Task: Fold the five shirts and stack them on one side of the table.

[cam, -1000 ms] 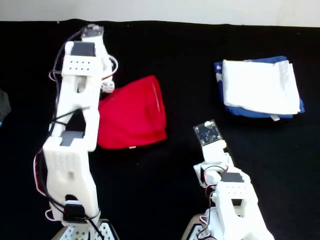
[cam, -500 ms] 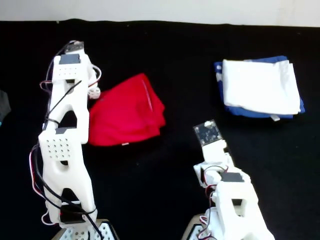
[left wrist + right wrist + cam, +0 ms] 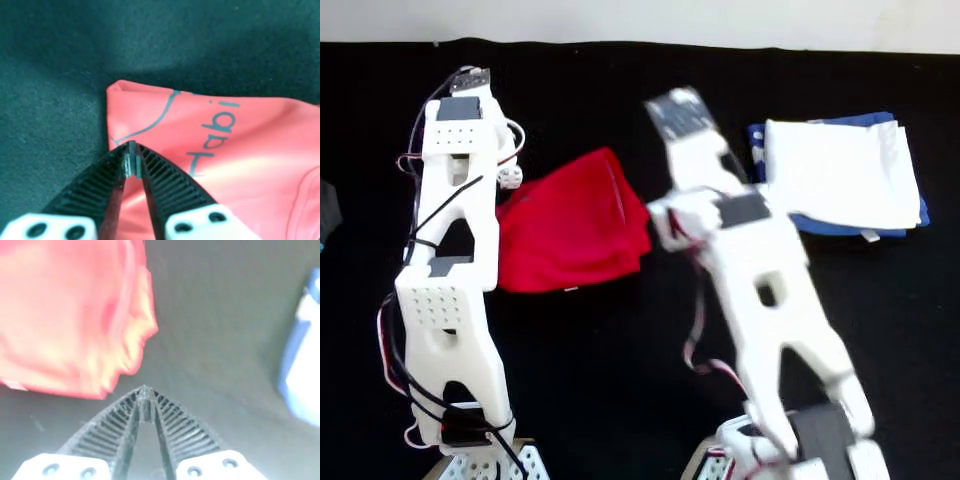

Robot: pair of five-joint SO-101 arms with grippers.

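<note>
We find the red shirt [image 3: 575, 225] lying folded on the black table [image 3: 620, 90], left of centre, well apart from the stack on the right side, where a white shirt [image 3: 840, 180] rests on a blue shirt [image 3: 820, 226]. The left gripper [image 3: 131, 162] sits at the red shirt's edge near a folded corner; its jaws are drawn together, and we judge that they pinch a thin bit of cloth there. The right gripper [image 3: 144, 400] hangs over bare table just beside the shirt's opposite, rumpled edge; its jaws are pressed together with nothing between them.

We judge the shirt light, soft and limp; it will sag and spill open if lifted by one point, and it should slide easily over the table cloth. We would take hold at two edges or corners, pinching through all the layers, so that the fold holds while it is carried to the stack.
</note>
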